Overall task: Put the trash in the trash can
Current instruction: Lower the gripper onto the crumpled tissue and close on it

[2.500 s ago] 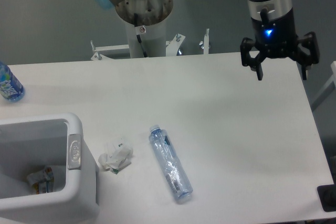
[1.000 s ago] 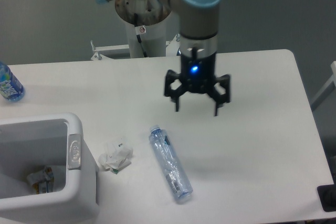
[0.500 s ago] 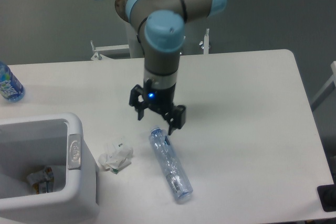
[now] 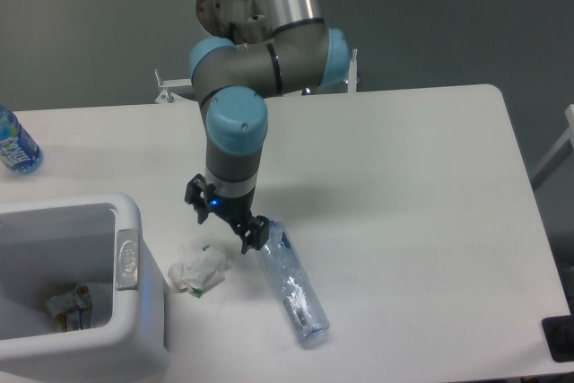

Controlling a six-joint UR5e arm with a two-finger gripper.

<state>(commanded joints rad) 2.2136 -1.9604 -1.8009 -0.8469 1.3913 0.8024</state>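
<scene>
A crumpled white paper wad (image 4: 198,268) with small green marks lies on the white table, just right of the trash can (image 4: 134,311), a large white bin with a grey oval emblem on its rim. A clear crushed plastic bottle (image 4: 292,284) lies beside the wad, running from upper left to lower right. My gripper (image 4: 224,226) hangs open just above the gap between wad and bottle, one finger near the bottle's top end, the other above the wad. Nothing is held.
Some crumpled trash (image 4: 67,304) lies inside the bin. A blue-labelled water bottle (image 4: 15,145) stands at the table's far left edge. The arm's base post (image 4: 247,51) rises behind the table. A dark object (image 4: 559,338) sits at the lower right corner.
The gripper has swept from the far right of the table leftward and down, and now sits low between the paper wad and the crushed bottle. Neither piece of trash has moved.
</scene>
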